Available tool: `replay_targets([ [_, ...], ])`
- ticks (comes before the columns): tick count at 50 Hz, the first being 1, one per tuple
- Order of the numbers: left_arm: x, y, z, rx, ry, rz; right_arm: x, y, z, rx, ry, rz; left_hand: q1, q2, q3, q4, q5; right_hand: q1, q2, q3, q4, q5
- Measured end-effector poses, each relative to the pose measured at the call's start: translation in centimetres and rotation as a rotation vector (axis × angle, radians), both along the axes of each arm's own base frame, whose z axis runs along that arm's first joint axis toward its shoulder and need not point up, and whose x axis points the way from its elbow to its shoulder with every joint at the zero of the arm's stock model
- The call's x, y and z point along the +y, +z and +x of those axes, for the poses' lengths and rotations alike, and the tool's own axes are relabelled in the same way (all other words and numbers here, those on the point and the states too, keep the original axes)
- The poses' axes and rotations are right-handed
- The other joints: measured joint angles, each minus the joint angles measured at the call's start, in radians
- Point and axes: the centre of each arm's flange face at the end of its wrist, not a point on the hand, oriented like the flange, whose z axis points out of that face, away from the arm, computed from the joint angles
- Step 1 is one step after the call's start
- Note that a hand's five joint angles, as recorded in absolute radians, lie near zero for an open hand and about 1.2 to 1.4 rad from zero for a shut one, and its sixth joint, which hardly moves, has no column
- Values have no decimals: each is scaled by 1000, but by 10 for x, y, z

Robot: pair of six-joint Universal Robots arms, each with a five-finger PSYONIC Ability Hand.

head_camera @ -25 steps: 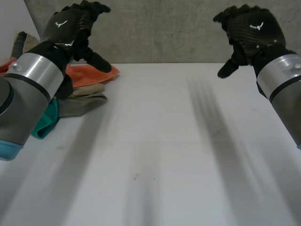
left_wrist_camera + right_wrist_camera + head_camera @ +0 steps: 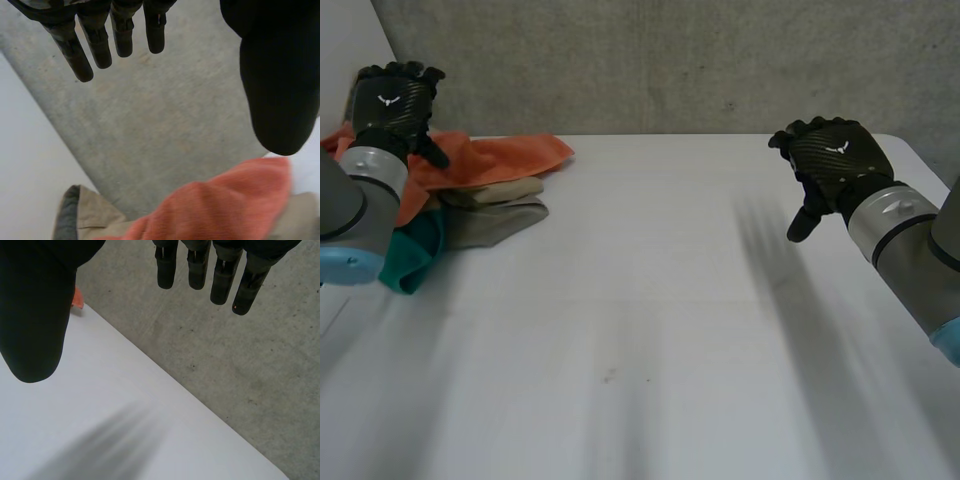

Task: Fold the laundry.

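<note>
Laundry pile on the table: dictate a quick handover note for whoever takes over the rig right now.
Left hand: open, holding nothing, over the far end of the laundry heap.
Right hand: open, holding nothing, raised over the right side of the table.
Laundry: heaped at the table's far left corner, with the orange cloth on top, the beige cloth below it and the teal cloth at the near side.
Done: nothing spread out or folded yet.
Left: pull out one piece, flatten it, fold it, then repeat.

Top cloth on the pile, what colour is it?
The top cloth is orange, best seen in the head view.
</note>
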Motion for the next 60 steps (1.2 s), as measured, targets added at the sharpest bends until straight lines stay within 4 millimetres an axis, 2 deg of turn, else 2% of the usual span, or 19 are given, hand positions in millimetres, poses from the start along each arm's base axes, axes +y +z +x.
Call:
replay_targets([
  [6,-52,-26,21,-48,64,-50,-2,-5,0,5,-1,11,0,0,0,0,0,0,0,0,0,0],
  [12,-83,-57,33,-115,102,-69,-4,-10,1,10,-3,22,37,39,30,37,37,0,0,0,0,0],
  [14,-92,-69,36,-132,110,-70,-5,-12,1,13,-4,27,158,154,144,155,156,0,0,0,0,0],
  [22,-103,-89,40,-145,116,-70,-8,-18,0,30,-7,34,404,387,382,392,381,0,0,0,0,0],
  [31,-104,-94,36,-149,86,-70,-9,-21,0,46,-7,37,892,912,901,911,887,0,0,0,0,0],
  [37,-100,-84,28,-148,64,-79,-11,-20,-2,46,-12,34,897,972,961,979,923,0,0,0,0,0],
  [41,-83,-50,11,-128,29,-101,-12,-18,-4,43,-20,30,897,972,961,979,923,0,0,0,0,0],
  [46,-31,23,-29,-6,-90,-146,-14,-16,-6,40,-25,25,897,974,963,979,923,0,0,0,0,0],
  [48,-22,33,-35,20,-112,-149,-14,-16,-6,40,-26,25,897,974,963,979,923,0,0,0,0,0],
  [50,21,69,-57,138,-215,-150,-14,-15,-6,39,-26,24,897,974,963,979,923,0,0,0,0,0],
  [52,39,79,-65,185,-257,-144,-13,-15,-6,38,-25,23,897,974,963,979,923,0,0,0,0,0],
  [53,58,88,-73,234,-303,-129,-13,-14,-6,38,-25,21,897,974,963,979,923,0,0,0,0,0],
  [54,58,88,-73,234,-303,-129,-13,-14,-6,38,-25,21,897,974,963,979,923,0,0,0,0,0],
  [55,84,93,-83,293,-365,-100,-13,-13,-6,36,-25,17,897,974,963,979,923,0,0,0,0,0],
  [56,99,92,-91,324,-404,-72,-13,-11,-6,35,-25,14,897,974,963,979,923,0,0,0,0,0],
  [57,99,92,-91,324,-404,-72,-13,-11,-6,35,-25,14,897,974,963,979,923,0,0,0,0,0],
  [58,124,82,-105,357,-468,-10,-12,-8,-7,32,-25,6,884,939,930,950,910,0,0,0,0,0],
  [59,133,76,-111,364,-493,18,-12,-7,-7,30,-25,3,863,918,909,921,890,0,0,0,0,0],
  [60,144,66,-120,367,-523,58,-11,-6,-7,30,-25,1,722,750,746,770,760,0,0,0,0,0],
])
